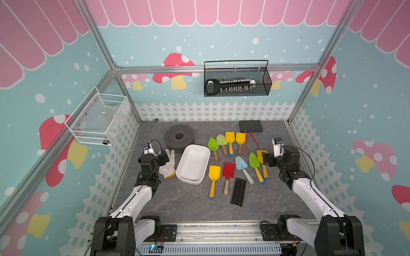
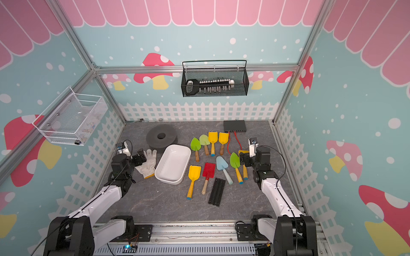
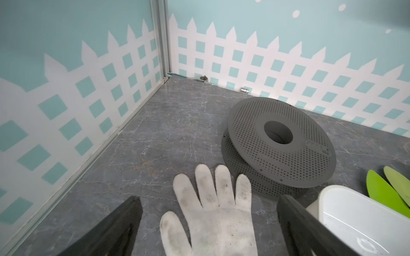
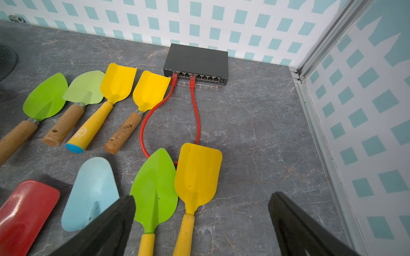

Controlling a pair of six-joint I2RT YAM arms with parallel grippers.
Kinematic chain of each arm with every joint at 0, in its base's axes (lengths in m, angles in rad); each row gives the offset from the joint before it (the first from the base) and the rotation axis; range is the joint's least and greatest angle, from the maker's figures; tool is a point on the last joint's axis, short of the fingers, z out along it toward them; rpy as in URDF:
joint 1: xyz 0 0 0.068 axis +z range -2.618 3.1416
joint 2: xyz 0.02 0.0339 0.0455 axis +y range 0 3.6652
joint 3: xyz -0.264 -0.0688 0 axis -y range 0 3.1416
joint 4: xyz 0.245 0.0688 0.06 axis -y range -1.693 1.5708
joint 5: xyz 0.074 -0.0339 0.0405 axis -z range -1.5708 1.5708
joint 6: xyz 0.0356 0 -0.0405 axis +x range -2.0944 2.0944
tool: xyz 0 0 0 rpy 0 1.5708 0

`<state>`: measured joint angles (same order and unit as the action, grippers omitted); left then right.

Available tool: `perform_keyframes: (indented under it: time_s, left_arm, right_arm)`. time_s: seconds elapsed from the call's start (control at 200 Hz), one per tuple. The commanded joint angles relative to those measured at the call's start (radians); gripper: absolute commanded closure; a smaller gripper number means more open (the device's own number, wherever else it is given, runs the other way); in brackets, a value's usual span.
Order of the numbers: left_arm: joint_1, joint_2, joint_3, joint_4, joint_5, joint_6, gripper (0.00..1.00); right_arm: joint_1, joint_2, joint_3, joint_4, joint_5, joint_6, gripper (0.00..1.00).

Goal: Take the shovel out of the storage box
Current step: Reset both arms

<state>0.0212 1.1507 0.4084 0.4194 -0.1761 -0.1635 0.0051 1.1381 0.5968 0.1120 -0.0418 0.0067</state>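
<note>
Jaws of the right gripper and the left gripper stand spread wide, gripping nothing; every shovel lies on the grey tabletop, outside the storage box.
The yellow shovel lies flat directly below the right gripper's jaws, its blade over a loop of red cable from the network switch and its edge against a green trowel. A light-blue trowel, a red shovel, a second yellow shovel and a black bar lie between it and the white box, with a row of four more shovels behind them. The box sits open side up, a grey perforated spool just behind it and a white work glove just beside it, under the left gripper's jaws.
</note>
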Motion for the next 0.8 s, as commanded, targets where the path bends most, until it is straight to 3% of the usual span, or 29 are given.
perform_keyframes:
  time_s: [0.0, 0.195, 0.435, 0.685, 0.79]
  left_arm:
    - [0.005, 0.050, -0.056, 0.232, 0.051, 0.060, 0.01]
    - [0.006, 0.151, -0.103, 0.412, 0.033, 0.040, 0.01]
    - [0.006, 0.311, -0.084, 0.513, 0.051, 0.043, 0.01]
    - [-0.004, 0.363, -0.095, 0.577, 0.046, 0.053, 0.01]
    - [-0.008, 0.367, -0.079, 0.551, 0.003, 0.041, 0.01]
  right_arm:
    - [-0.008, 0.046, -0.029, 0.137, -0.028, -0.037, 0.00]
    - [-0.018, 0.117, -0.095, 0.323, -0.029, -0.037, 0.00]
    - [-0.025, 0.182, -0.179, 0.506, -0.043, -0.060, 0.00]
    - [-0.025, 0.394, -0.351, 1.014, -0.034, -0.041, 0.01]
    - [-0.025, 0.355, -0.296, 0.870, -0.070, -0.057, 0.00]
